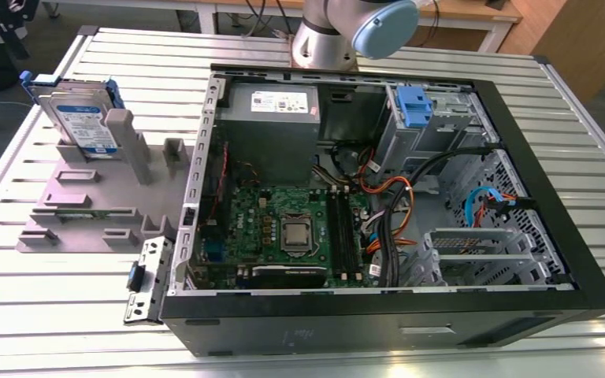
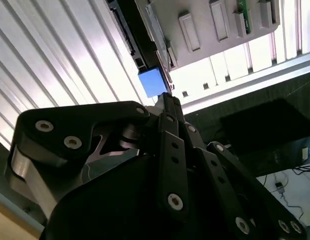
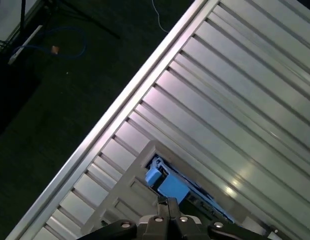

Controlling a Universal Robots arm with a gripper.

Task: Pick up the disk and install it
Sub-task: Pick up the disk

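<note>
on the slatted table, at the exterior view's left, the disk is found standing on edge in a slot of the grey fixture, well apart from the open case. it is judged to be stored upright so that its top edge is offered to a grasp from above. the disk is noted as a flat silver-grey metal slab with a white-and-blue label, clipped in a bright blue plastic frame. the fixture is matte grey and blocky, with ribs and pockets. the table is of ribbed, reflective aluminium. in both wrist views the gripper is seen lined up over the frame's blue end, and no contact with it is observed. the black, bolted fingers are seen drawn together at the tips, with nothing held between them. inside the case a green board, bundled cables and a blue latch beside a metal bay are recorded. the pick-up is judged not yet made, and the disk is not installed.
</note>
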